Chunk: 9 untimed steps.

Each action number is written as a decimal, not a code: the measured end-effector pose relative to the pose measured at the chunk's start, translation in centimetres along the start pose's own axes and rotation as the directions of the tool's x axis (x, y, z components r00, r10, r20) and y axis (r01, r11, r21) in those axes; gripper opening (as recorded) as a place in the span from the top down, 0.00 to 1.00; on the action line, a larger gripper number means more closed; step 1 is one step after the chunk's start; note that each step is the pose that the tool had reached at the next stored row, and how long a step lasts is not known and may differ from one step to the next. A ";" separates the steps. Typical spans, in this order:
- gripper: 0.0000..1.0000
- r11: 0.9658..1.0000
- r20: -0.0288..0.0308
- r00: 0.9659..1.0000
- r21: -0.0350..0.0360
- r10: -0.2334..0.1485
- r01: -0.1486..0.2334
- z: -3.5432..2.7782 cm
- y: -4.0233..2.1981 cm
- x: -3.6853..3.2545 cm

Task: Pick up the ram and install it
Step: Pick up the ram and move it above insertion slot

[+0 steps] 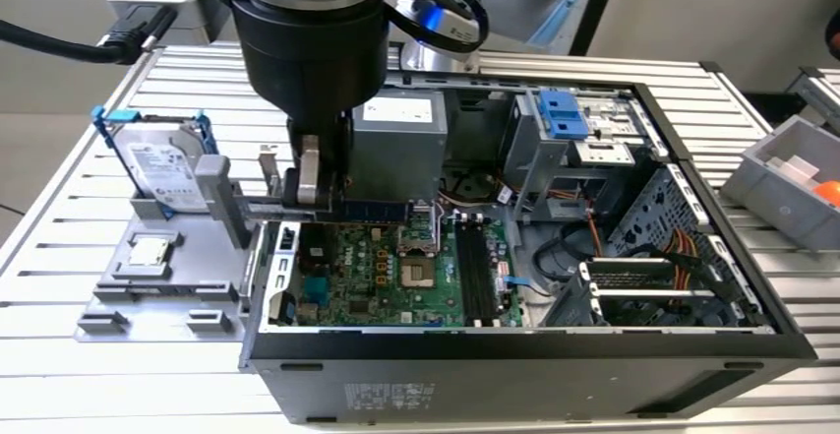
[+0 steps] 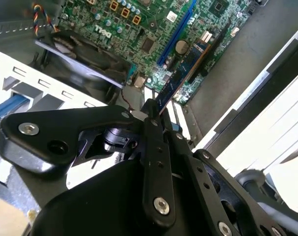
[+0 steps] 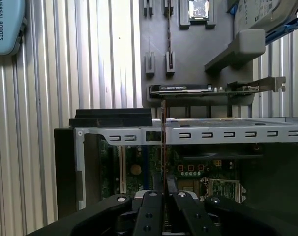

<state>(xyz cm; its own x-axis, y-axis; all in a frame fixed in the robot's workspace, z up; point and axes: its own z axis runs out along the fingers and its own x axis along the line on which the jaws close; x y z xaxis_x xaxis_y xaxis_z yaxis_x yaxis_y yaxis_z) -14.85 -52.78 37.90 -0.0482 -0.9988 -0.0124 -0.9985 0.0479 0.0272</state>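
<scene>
We're over the slatted surface (image 1: 39, 286), where the open computer case (image 1: 525, 343) lies with its green motherboard (image 1: 381, 277) facing up. The fingers (image 2: 156, 162) are pinched tight on one end of the ram (image 2: 186, 69). The blue stick juts straight out from between the tips, hanging above the board by the case wall on the exterior view's left.

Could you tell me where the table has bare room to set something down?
Bare slats lie beside the grey fixture at the exterior view's left edge, and between the case and the grey bin. It is crowded where the pincer holds the ram.
</scene>
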 end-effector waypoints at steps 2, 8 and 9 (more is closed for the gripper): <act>1.00 1.000 0.000 1.000 0.000 0.000 0.000 0.00 -0.09 -0.01; 1.00 1.000 0.000 1.000 0.000 0.000 0.000 -0.03 -0.66 -0.04; 1.00 1.000 0.000 1.000 0.000 0.000 0.000 -0.02 -0.81 -0.04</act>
<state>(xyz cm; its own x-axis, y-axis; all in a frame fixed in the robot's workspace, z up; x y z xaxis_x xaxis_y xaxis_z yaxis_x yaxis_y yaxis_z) -14.04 -52.77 37.89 -0.0482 -0.9988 -0.0126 -0.9985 0.0479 0.0272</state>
